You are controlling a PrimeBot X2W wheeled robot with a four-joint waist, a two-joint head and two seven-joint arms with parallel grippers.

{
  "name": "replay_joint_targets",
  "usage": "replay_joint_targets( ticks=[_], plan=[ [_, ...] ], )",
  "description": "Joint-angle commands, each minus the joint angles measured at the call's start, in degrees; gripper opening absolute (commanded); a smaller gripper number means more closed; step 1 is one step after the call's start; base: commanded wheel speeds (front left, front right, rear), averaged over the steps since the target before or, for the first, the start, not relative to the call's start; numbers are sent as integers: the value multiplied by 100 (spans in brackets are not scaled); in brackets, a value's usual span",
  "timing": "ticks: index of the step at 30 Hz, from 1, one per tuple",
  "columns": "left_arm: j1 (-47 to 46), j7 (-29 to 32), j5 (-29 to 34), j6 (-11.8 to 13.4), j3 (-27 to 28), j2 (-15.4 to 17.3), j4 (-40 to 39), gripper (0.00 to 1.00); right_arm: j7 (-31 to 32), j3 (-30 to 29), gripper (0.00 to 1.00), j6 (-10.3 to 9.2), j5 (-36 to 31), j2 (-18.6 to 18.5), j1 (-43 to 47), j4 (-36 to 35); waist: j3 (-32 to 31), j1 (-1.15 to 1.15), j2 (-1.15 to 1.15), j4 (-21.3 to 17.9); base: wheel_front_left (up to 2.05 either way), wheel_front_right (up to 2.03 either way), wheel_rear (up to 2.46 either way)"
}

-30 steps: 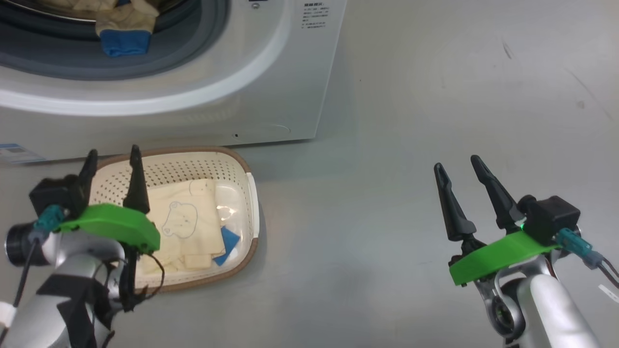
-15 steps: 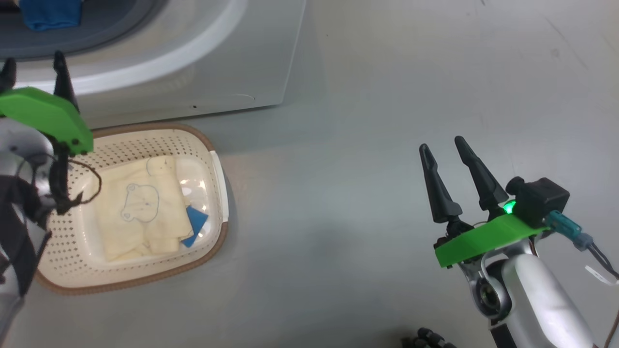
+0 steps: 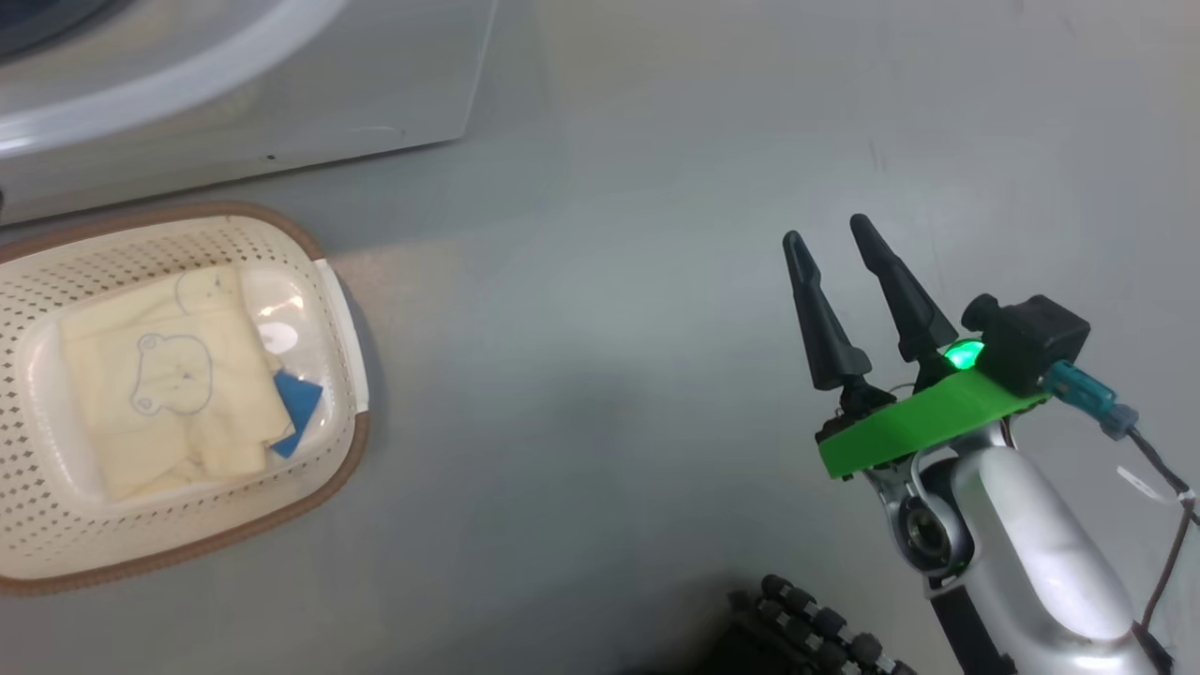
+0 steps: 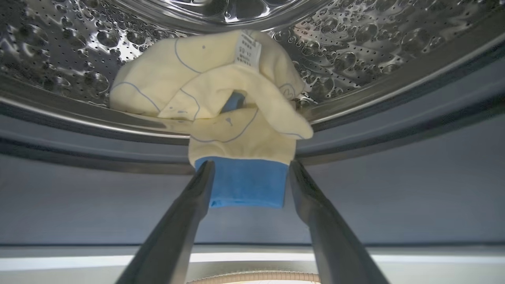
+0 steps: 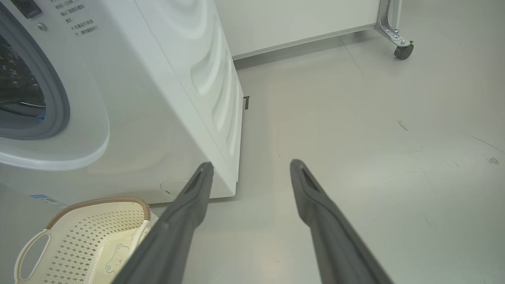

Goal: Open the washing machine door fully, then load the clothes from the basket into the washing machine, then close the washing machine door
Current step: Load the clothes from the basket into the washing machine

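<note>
The washing machine (image 3: 234, 84) stands at the top left, and its door is out of view. One of the clothes (image 4: 221, 98) hangs over the steel drum lip, its blue cuff (image 4: 244, 185) lying on the grey seal. My left gripper (image 4: 251, 165) is open, one fingertip on either side of that cuff; I cannot tell whether they touch it. The basket (image 3: 319, 487) sits on the floor at the left, holding a cream bear-face garment (image 3: 159, 384). My right gripper (image 3: 825, 232) hovers open and empty over bare floor, far right of the basket. It is also open in its own wrist view (image 5: 250, 165), where the basket (image 5: 90, 232) and the machine (image 5: 158, 98) sit to its left.
Grey floor (image 3: 609, 328) stretches between the basket and my right arm. A black wheel with rollers pokes in at the bottom edge. Behind the machine stands a white cabinet on a caster wheel (image 5: 402, 51).
The head camera has swung right, so the basket and machine slid left. My left gripper moved from over the basket and left the head view. The right arm has hardly moved.
</note>
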Motion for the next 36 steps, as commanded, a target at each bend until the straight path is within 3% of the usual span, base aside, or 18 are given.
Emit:
replay_joint_targets(
  ticks=[1,5,12,13,14,15,16,17,18,24,30,36],
  plan=[
    [-312,184,53,-45,168,377,-92,100,-77,129,100,-16,74,-48,-18,-176,138,-1,0,-145,0,0,0],
    [-641,757,95,-114,39,518,23,100,-78,195,100,-16,184,-48,-82,-191,290,-1,0,-298,0,0,0],
    [-843,1205,175,-36,-95,587,89,100,-78,217,100,-16,248,-48,-98,-182,378,-1,0,-389,0,0,0],
    [-864,1238,185,-23,-106,590,78,95,-78,217,100,-16,255,-48,-101,-182,387,-1,0,-389,0,0,0],
    [-889,1258,195,-10,-115,591,69,58,-78,216,100,-16,262,-48,-106,-183,394,-1,0,-387,0,0,0],
    [-907,1284,210,-7,-135,594,62,30,-78,217,100,-16,269,-48,-111,-184,400,-1,0,-382,0,0,0],
    [-907,1284,210,-7,-135,594,62,30,-78,217,100,-16,269,-48,-111,-184,400,-1,0,-382,0,0,0],
    [-932,1278,229,6,-142,595,46,8,-78,220,100,-16,272,-48,-118,-183,407,-1,0,-376,0,0,0],
    [-950,1281,240,19,-149,591,34,0,-78,226,100,-16,274,-48,-128,-183,414,-1,0,-369,0,0,0],
    [-1083,1248,373,123,-191,641,-41,0,-78,257,100,-16,286,-48,-195,-196,447,-1,0,-341,0,0,0],
    [-1334,595,826,435,-149,836,-134,0,-78,327,100,-16,350,-48,-242,-251,553,-1,0,-414,0,0,0],
    [-1673,28,1321,566,-186,1154,-45,0,-78,440,100,-16,483,-48,-275,-292,765,-1,0,-602,0,0,0]
  ],
)
